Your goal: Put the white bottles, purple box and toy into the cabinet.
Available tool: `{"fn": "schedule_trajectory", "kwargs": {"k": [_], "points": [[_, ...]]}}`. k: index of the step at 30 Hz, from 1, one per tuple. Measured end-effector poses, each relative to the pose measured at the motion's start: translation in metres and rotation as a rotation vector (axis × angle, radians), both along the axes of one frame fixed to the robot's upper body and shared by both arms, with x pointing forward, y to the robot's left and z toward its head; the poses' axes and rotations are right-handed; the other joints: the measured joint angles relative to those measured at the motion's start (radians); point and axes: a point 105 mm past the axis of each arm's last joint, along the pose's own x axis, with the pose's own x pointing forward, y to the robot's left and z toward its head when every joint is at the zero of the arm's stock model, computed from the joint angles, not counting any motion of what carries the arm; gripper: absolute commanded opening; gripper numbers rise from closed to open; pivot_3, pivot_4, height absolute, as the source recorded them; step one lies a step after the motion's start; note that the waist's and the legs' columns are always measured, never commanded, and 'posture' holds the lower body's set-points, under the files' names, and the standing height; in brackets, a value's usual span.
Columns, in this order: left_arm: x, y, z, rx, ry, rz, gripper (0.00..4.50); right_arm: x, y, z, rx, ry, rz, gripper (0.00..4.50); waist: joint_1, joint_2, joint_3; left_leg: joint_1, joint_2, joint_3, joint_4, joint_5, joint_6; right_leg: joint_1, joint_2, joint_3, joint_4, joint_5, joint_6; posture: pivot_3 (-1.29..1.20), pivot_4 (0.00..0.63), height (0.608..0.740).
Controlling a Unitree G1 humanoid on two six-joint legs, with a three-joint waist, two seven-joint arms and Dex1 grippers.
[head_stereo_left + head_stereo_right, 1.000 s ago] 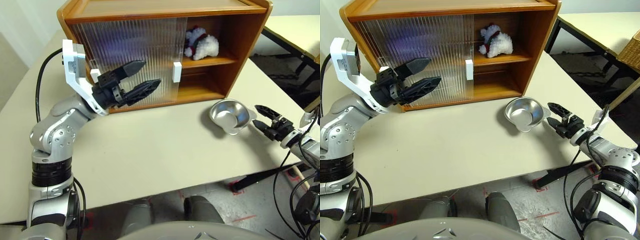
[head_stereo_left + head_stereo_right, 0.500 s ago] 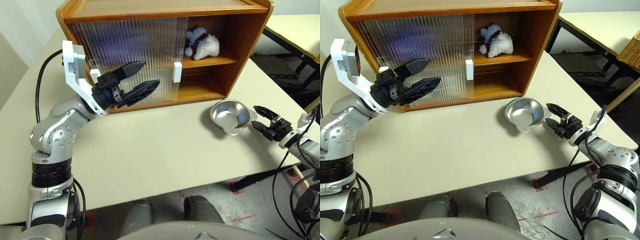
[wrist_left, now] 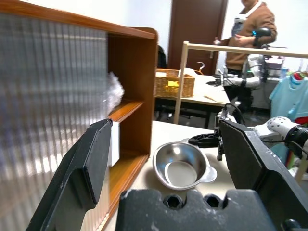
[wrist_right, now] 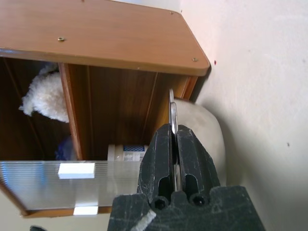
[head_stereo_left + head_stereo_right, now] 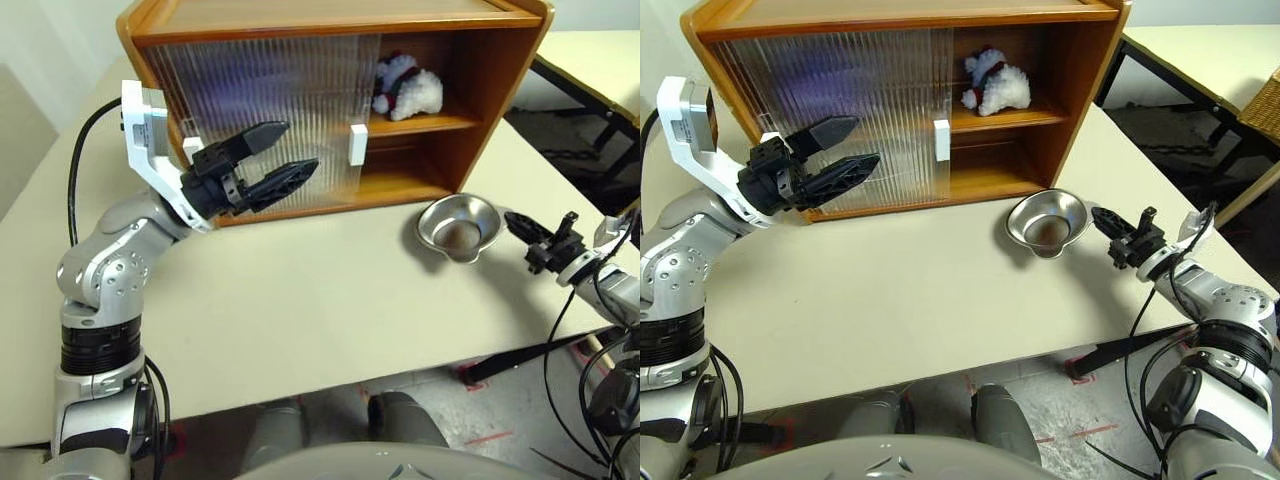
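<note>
The right gripper (image 5: 1118,229) is clamped on the rim of the shiny round steel bowl (image 5: 1044,219), tilting it off the pale tabletop (image 5: 910,290). The left gripper (image 5: 272,155) hangs spread wide before the ribbed translucent sliding door (image 5: 265,110) of the wooden 2-shelf cabinet (image 5: 490,90). The fluffy white plush toy (image 5: 405,88) sits on the upper shelf. What looks like 1 white bottle (image 4: 127,151) stands behind the door.

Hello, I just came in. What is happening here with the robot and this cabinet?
The right gripper has shut on the rim of a steel bowl and tips it up on the table. The left gripper hangs open before the cabinet. The toy already sits on the upper shelf, and a white bottle is inside, behind the sliding door.
</note>
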Motion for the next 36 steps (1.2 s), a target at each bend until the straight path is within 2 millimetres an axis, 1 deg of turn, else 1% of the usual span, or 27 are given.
{"fn": "schedule_trajectory", "kwargs": {"k": [8,12,13,14,16,18,20,25,28,30,36], "points": [[0.0,0.001,0.0,0.002,-0.002,0.002,4.5,-0.001,0.0,0.0,0.023,-0.01,0.003,0.02,0.005,0.0,0.0,0.0,0.0,0.0,0.0,0.0,0.0,0.0,0.0,0.0,0.0,0.0,0.0,0.1,0.022,0.74],[0.0,0.0,0.0,0.004,-0.003,-0.004,4.5,-0.005,0.001,0.006,0.118,-0.03,0.014,0.02,0.011,0.0,0.0,-0.001,0.0,0.0,0.0,0.0,0.0,-0.001,0.0,0.0,0.0,0.0,0.0,0.09,0.016,0.74],[-0.001,0.0,0.0,0.004,-0.004,-0.007,4.5,-0.007,0.001,0.008,0.144,-0.037,0.014,0.02,0.012,0.0,0.0,-0.003,0.0,0.0,0.0,0.0,0.0,-0.002,0.0,0.0,0.0,0.0,0.0,0.09,0.014,0.74],[0.0,0.0,0.001,0.005,-0.005,-0.009,4.5,-0.008,0.002,0.01,0.171,-0.046,0.02,0.02,0.014,0.001,0.0,-0.008,0.0,0.0,0.0,0.0,0.0,-0.004,0.0,0.0,0.0,0.0,0.0,0.09,0.013,0.74],[-0.001,-0.001,0.002,0.006,-0.012,-0.016,4.5,-0.009,0.003,0.013,0.214,-0.061,0.023,0.02,0.015,0.001,-0.001,-0.009,0.0,0.0,0.001,0.0,0.0,-0.008,0.0,0.0,0.001,0.001,-0.001,0.09,0.011,0.74],[0.0,-0.002,0.004,0.007,-0.02,-0.022,4.5,-0.009,0.006,0.014,0.242,-0.067,0.028,0.02,0.015,0.001,-0.001,-0.013,-0.001,0.001,0.002,0.0,0.0,-0.014,0.0,0.001,0.003,0.002,-0.002,0.09,0.01,0.74],[0.001,-0.003,0.005,0.006,-0.022,-0.026,4.5,-0.008,0.009,0.014,0.271,-0.067,0.029,0.02,0.014,0.001,-0.001,-0.013,-0.001,0.001,0.002,0.0,0.0,-0.014,0.0,0.001,0.003,0.003,-0.003,0.09,0.006,0.74],[0.004,-0.001,0.003,0.003,-0.009,-0.024,4.5,0.0,0.016,0.016,0.299,-0.076,0.02,0.02,0.014,0.002,-0.002,-0.013,-0.001,0.001,0.002,0.0,0.0,-0.015,0.0,0.001,0.004,0.003,-0.003,0.1,0.0,0.74],[0.003,-0.001,0.003,0.004,-0.011,-0.027,4.5,0.007,0.025,0.014,0.324,-0.085,0.015,0.02,0.014,0.002,-0.002,-0.013,-0.001,0.001,0.002,0.0,0.0,-0.015,0.0,0.001,0.004,0.003,-0.003,0.1,0.0,0.74],[0.003,-0.001,0.003,0.007,-0.012,-0.026,4.5,0.014,0.032,0.014,0.343,-0.096,0.01,0.02,0.013,0.002,-0.002,-0.013,-0.001,0.001,0.002,0.0,0.0,-0.015,0.0,0.001,0.005,0.003,-0.003,0.11,0.0,0.74],[0.003,0.0,0.004,0.009,-0.013,-0.02,4.5,0.04,0.044,0.022,0.367,-0.14,-0.047,0.02,0.014,0.002,-0.002,-0.013,-0.001,0.001,0.003,0.0,0.0,-0.015,0.0,0.001,0.006,0.003,-0.004,0.12,0.001,0.74]]}}
